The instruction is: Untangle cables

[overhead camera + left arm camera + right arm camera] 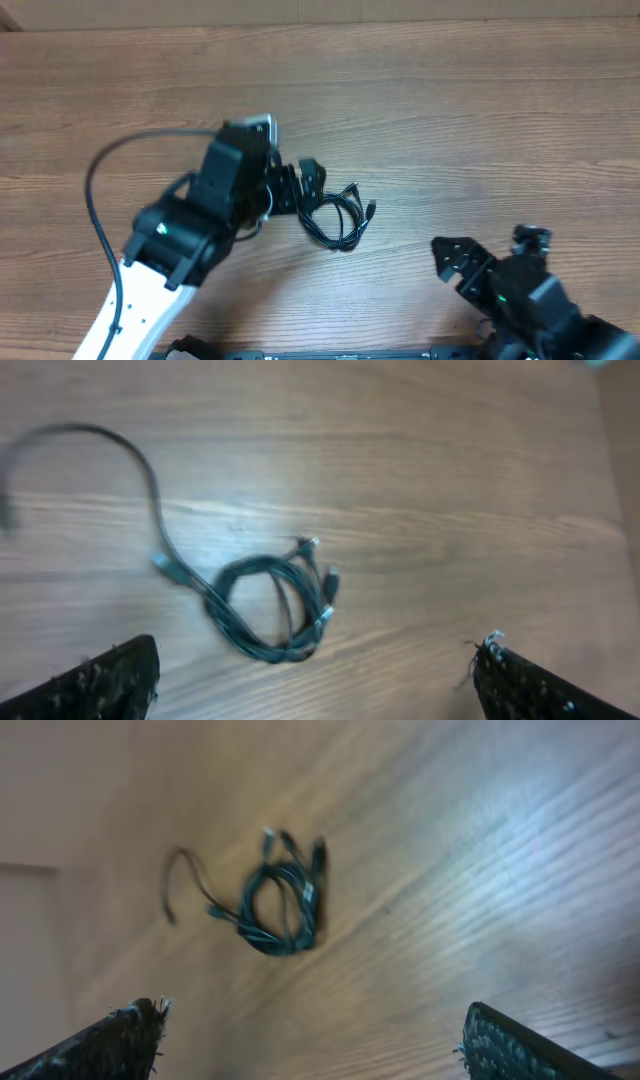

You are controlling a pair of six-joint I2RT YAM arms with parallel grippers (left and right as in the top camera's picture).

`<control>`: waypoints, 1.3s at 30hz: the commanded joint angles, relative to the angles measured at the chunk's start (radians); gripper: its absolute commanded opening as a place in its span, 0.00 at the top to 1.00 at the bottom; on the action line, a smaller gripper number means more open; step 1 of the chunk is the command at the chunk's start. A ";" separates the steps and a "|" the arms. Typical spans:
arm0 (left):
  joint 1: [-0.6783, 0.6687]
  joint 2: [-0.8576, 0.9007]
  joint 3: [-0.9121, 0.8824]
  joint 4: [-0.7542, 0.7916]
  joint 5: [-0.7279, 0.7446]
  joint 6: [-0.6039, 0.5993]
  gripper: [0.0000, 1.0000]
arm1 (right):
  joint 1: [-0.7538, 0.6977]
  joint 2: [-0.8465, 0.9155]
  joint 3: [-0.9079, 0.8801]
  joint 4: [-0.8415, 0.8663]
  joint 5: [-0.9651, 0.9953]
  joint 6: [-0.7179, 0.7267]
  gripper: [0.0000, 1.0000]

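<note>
The cables (340, 215) lie on the wooden table as one small tangled coil of thin black cords, with plug ends sticking out to the right. In the left wrist view the cables (270, 605) have one loose strand trailing away to the upper left. My left gripper (308, 188) hovers just left of the coil, open and empty; its fingertips (130, 670) frame bare wood below the coil. My right gripper (452, 262) is at the lower right, well apart from the coil, open and empty. Its view shows the cables (280, 900) ahead of it, blurred.
A thick black arm cable (95, 190) loops over the table to the left of the left arm. The wooden tabletop (480, 110) stretches to the far edge at the top of the overhead view.
</note>
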 commanded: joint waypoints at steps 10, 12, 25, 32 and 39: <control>-0.005 0.320 0.298 -0.269 -0.166 0.214 0.00 | 0.005 -0.004 -0.039 0.021 -0.066 0.040 0.05; -0.005 0.348 0.298 -0.268 -0.172 0.214 0.00 | 0.005 -0.004 -0.039 0.021 -0.064 0.040 0.03; -0.005 0.489 0.298 -0.296 -0.191 0.217 0.00 | 0.005 -0.003 -0.050 -0.018 -0.061 0.040 0.00; -0.006 0.491 0.298 -0.294 -0.191 0.396 0.00 | 0.005 -0.003 -0.050 -0.017 -0.061 0.040 0.00; -0.006 0.491 0.298 -0.281 -0.191 0.464 0.01 | 0.005 -0.003 -0.050 -0.016 -0.062 0.040 0.00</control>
